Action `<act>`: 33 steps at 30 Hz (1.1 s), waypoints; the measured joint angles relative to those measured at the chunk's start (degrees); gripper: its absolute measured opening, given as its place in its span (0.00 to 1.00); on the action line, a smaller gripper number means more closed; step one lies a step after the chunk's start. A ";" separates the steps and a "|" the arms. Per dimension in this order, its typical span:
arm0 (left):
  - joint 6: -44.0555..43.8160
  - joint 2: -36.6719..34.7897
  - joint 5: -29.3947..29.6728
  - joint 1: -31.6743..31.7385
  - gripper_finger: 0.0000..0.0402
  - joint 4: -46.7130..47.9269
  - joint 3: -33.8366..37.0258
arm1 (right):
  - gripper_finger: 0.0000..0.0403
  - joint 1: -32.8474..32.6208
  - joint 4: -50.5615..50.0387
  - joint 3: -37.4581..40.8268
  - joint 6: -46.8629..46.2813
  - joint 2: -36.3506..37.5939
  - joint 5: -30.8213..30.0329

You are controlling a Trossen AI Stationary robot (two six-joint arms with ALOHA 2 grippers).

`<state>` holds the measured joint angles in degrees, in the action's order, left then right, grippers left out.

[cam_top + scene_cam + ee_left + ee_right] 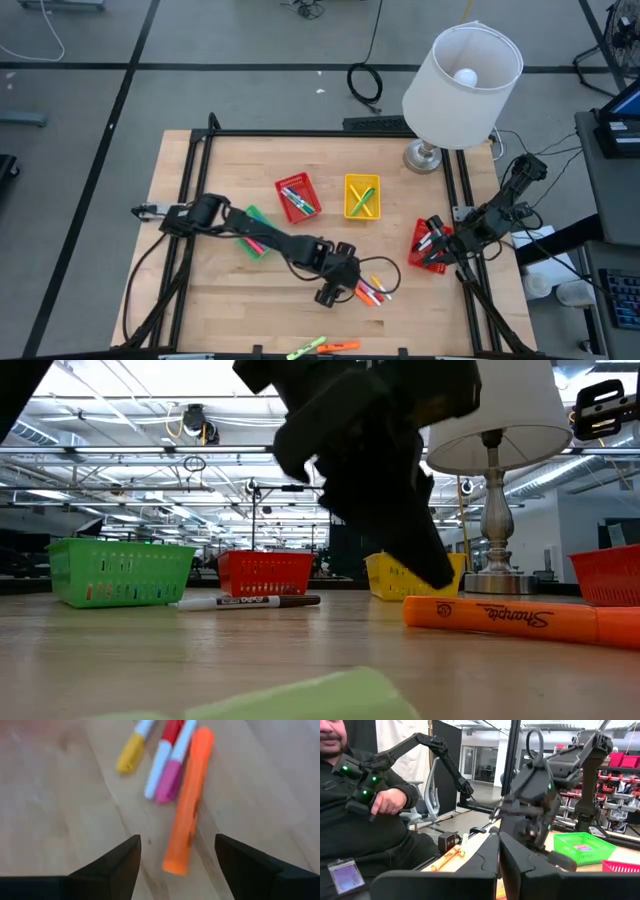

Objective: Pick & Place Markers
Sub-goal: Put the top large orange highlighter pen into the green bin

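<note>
Nearest the low cam: a pale green marker (300, 698), blurred, w/ an orange Sharpie highlighter (520, 618) beyond it. Left gripper (330, 290) hangs jaws wide over loose markers (372, 291) — nothing held; an orange marker (189, 800) lies between its fingers (112, 867), yellow, white and pink ones just ahead. Baskets, left to right: green basket (256, 232), partly under the arm, red basket (297, 196), yellow basket (362, 195), each w/ markers in. Right gripper (437, 243) closed, empty, over the far red basket (428, 247). I'd say roughly halfway — table cluster plus front-edge markers (322, 347) remain.
</note>
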<state>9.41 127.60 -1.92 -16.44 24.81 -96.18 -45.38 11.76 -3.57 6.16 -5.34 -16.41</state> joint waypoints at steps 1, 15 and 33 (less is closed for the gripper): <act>0.11 0.21 -0.76 0.17 0.65 0.22 0.00 | 0.00 0.01 0.07 0.00 0.30 0.02 -0.05; 0.58 2.44 -4.08 0.90 0.55 -1.49 0.02 | 0.00 0.01 0.01 0.00 0.78 0.00 -0.12; 2.49 3.40 -6.45 1.21 0.17 -2.82 -0.02 | 0.00 0.01 0.01 0.00 2.04 0.00 -0.25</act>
<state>11.89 131.00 -8.37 -15.23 21.99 -96.20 -45.36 11.77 -3.57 8.21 -5.34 -16.67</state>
